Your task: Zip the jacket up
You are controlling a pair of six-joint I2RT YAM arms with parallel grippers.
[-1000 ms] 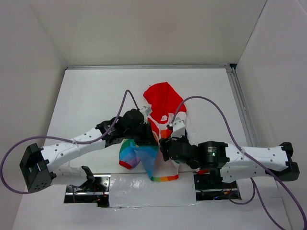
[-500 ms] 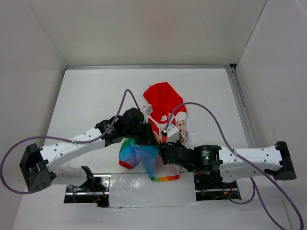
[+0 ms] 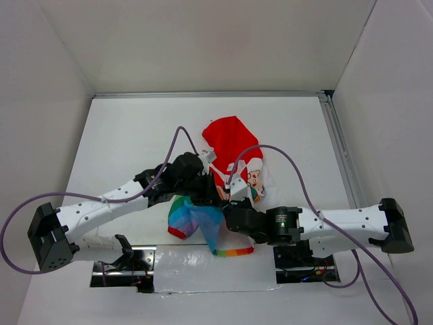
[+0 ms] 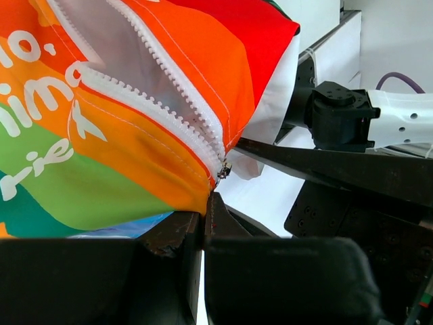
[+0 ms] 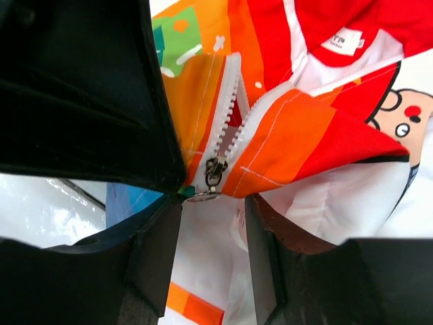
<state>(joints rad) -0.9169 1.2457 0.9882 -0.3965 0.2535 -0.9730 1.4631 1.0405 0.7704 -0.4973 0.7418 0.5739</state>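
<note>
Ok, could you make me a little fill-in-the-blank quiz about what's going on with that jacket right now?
The jacket has a ____ hood.
The zipper teeth are ____.
The left gripper is ____ on the jacket's orange edge.
The metal zipper pull sits between the ____ fingers of the right gripper.
Missing words: red; white; shut; open.

Overhead, jacket (image 3: 226, 139) front mostly out of sight beneath left arm (image 3: 115, 203) and right arm (image 3: 338, 220); in left wrist view, white lettering (image 4: 61, 156) cropped at frame edge
</note>
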